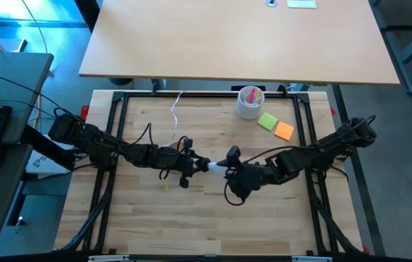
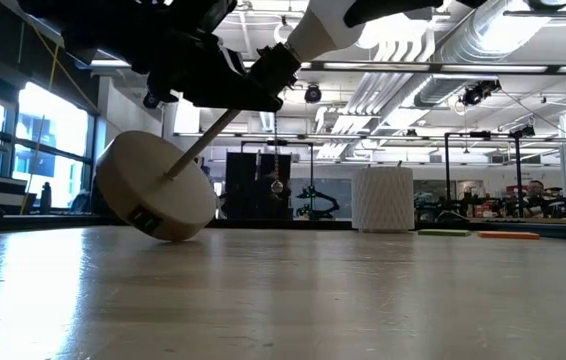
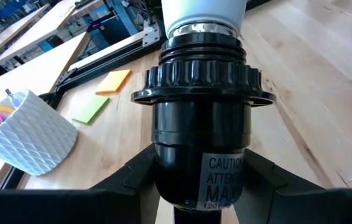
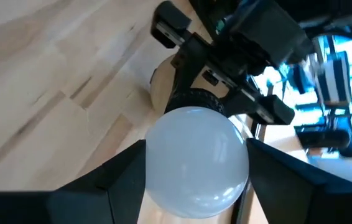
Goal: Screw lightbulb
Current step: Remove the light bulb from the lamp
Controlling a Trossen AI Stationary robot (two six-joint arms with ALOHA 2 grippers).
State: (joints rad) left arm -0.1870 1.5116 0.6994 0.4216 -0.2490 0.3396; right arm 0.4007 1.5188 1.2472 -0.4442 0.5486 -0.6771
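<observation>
Your left tool (image 3: 198,205) clamps the black ribbed lamp socket (image 3: 198,118), steadying it while your right tool (image 4: 194,180) grips the round white lightbulb (image 4: 196,163) to turn it in.

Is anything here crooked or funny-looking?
Yes: the round wooden lamp base is tipped up on its edge on the table, not flat, because the left gripper holds the black socket tilted.
</observation>
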